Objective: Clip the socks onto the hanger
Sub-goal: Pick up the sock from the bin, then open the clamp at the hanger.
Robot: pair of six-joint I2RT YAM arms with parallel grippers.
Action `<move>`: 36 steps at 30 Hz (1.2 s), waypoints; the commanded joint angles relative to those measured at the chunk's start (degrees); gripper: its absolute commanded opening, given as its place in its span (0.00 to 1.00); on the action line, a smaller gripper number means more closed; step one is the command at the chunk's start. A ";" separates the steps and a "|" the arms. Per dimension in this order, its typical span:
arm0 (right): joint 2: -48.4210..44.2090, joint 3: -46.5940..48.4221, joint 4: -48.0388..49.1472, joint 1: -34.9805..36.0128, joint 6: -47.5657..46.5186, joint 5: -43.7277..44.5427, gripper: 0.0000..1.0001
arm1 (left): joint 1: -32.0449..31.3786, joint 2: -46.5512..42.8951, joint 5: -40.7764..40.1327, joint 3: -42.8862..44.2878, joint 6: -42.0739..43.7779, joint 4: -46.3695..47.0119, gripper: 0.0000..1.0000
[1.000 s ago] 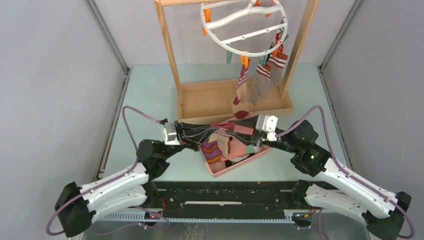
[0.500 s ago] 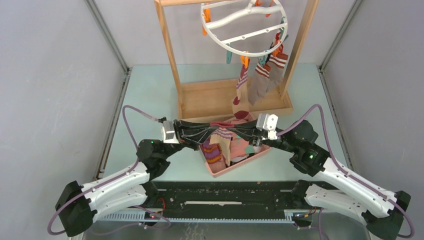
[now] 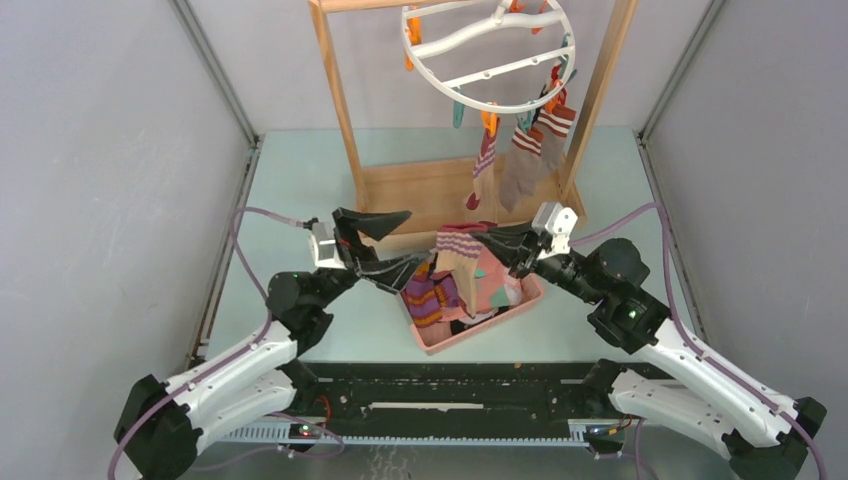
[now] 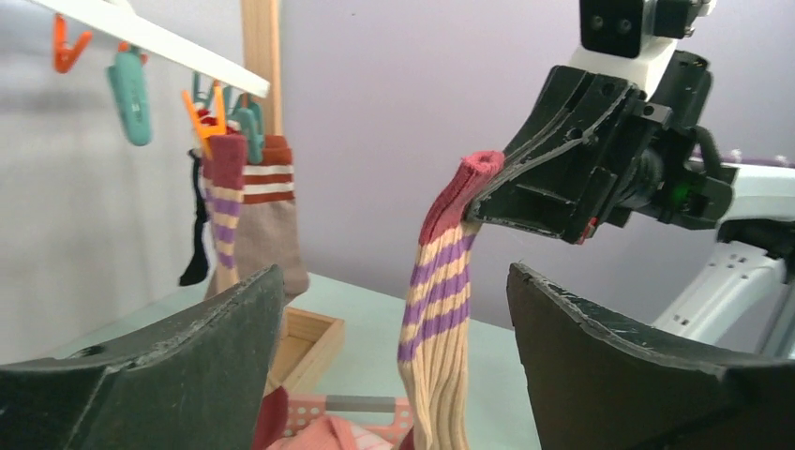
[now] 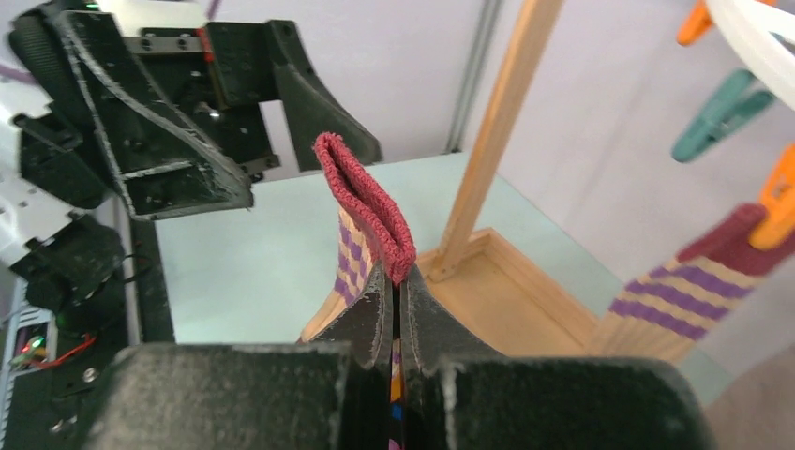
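My right gripper [image 3: 492, 241] is shut on the maroon cuff of a tan sock with purple stripes [image 3: 459, 262]. The sock hangs from it over the pink basket [image 3: 480, 325]. In the right wrist view the cuff [image 5: 366, 202] stands up out of the closed fingertips [image 5: 398, 281]. My left gripper [image 3: 378, 246] is open just left of the sock, holding nothing. Its view shows the sock [image 4: 441, 309] hanging between and beyond its two fingers. The white ring hanger [image 3: 487, 50] hangs at the top. Three socks [image 3: 520, 160] are clipped at its near right rim.
The hanger hangs in a wooden rack; its post [image 3: 338, 110] and tray base [image 3: 420, 200] stand right behind the basket. More socks [image 3: 432, 300] lie in the basket. Teal and orange clips [image 5: 717, 117] dangle from the rim close to my right gripper.
My right gripper closed on the sock's cuff and lifted it up and right. My left gripper let the sock go, opened wide and drew back to the left.
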 commanded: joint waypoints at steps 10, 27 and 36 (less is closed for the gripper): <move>1.53 -0.14 3.09 -3.81 3.62 10.29 0.00 | 13.06 6.61 13.98 15.52 -11.86 -11.34 1.00; 14.87 1.12 21.14 -7.41 6.35 15.00 0.00 | 23.44 29.36 17.81 28.36 -36.64 18.31 0.96; 24.22 4.73 27.27 -7.11 7.49 18.63 0.00 | 24.27 30.79 16.62 28.86 -36.44 19.20 0.94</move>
